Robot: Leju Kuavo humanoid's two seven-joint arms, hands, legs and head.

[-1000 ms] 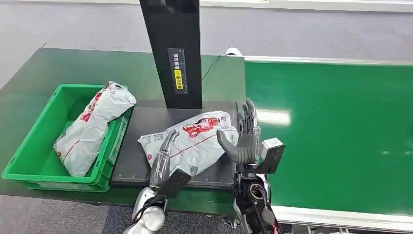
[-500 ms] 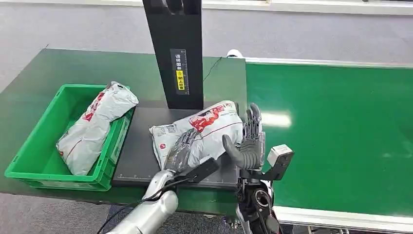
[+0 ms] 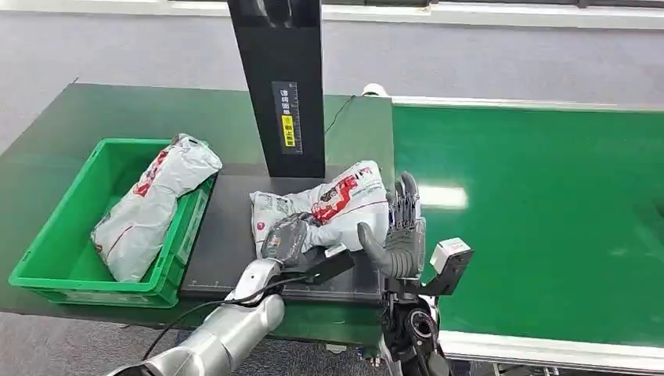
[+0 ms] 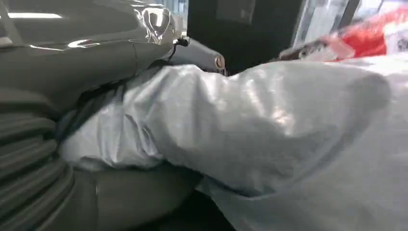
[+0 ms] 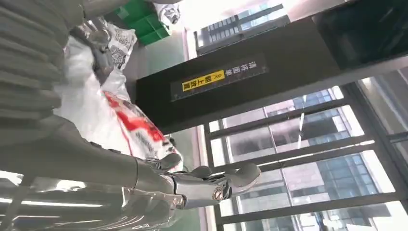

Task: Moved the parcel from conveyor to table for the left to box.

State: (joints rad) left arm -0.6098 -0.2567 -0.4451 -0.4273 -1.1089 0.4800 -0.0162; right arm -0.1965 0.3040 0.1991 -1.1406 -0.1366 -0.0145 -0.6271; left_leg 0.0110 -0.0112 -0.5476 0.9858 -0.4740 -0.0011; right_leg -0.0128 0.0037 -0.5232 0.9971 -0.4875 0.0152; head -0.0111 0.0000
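The parcel [image 3: 325,207] lies slantwise on the pad, left hand [image 3: 286,237] clutching its near end, right hand [image 3: 401,227] spread flat beside it.

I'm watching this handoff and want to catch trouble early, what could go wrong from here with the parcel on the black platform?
The left hand grips only the near end of the parcel, so the slick bag may sag or slip when lifted. The green box already holds another parcel leaning over its rim, so the new one might not fit and could spill out. The right hand rests against the parcel's side and may drag it if it pulls away late.
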